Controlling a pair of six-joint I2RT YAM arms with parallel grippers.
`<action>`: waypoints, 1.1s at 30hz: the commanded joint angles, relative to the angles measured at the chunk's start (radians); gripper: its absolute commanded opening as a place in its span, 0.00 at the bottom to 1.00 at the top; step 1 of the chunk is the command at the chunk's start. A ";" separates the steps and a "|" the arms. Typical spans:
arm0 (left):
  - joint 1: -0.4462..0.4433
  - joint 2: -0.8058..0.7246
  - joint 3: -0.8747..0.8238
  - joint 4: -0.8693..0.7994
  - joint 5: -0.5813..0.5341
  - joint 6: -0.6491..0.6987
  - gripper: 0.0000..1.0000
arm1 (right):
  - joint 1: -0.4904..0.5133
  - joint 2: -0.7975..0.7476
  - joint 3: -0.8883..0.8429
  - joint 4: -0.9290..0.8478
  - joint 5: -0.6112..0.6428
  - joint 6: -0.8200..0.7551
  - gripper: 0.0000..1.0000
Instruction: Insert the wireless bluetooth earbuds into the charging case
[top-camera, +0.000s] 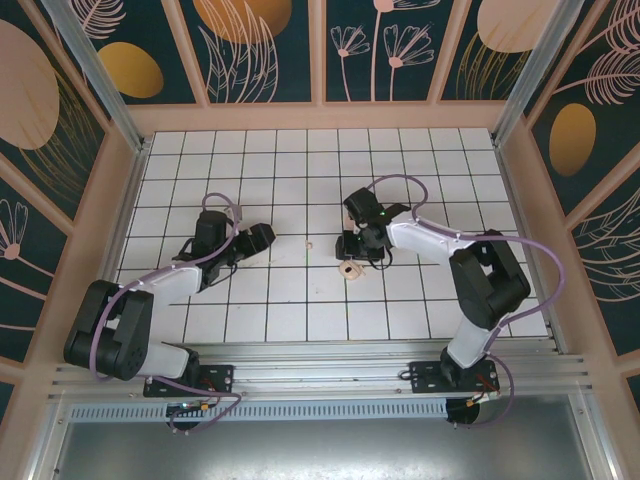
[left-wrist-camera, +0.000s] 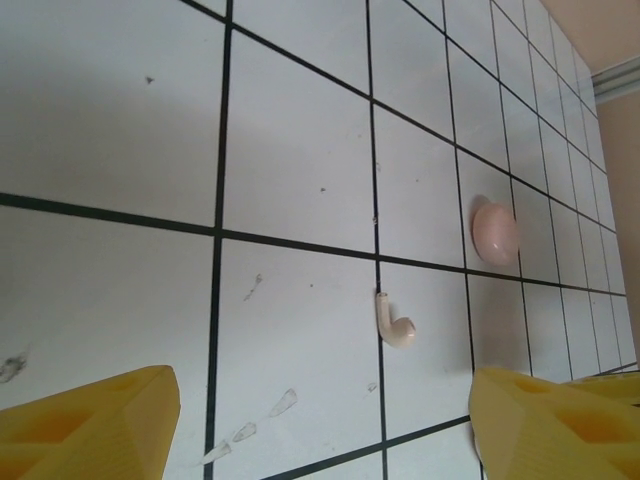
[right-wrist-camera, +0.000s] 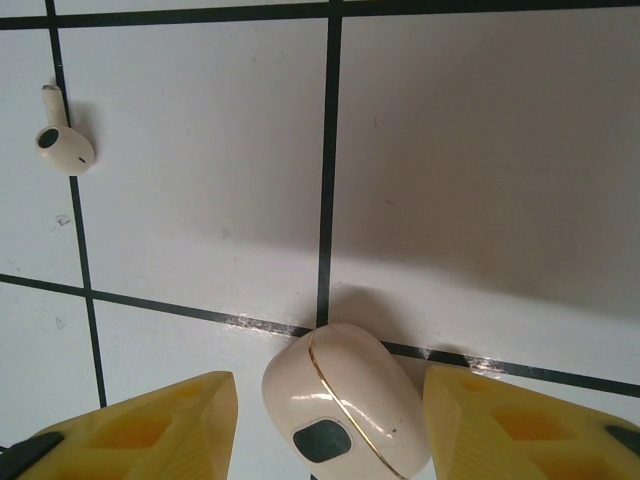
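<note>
Earbud — just one in sight — lay on the white tiled table, its stem at a dark grid line, apart from both grippers. One charging case, lid down, sat across a grid line between the two yellow fingers of the right gripper. Those jaws stood spread — a gap showed on one side, so no pinch. The left gripper was spread wide above bare tile, holding nothing.
</note>
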 joint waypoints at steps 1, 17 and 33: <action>0.014 -0.016 -0.039 0.055 0.020 -0.009 0.76 | 0.010 0.029 0.040 -0.054 0.005 -0.016 0.53; 0.025 0.005 -0.067 0.088 0.046 -0.014 0.76 | 0.064 0.120 0.095 -0.125 0.023 -0.026 0.55; 0.026 0.004 -0.067 0.085 0.048 -0.010 0.76 | 0.114 0.150 0.116 -0.193 0.043 -0.043 0.57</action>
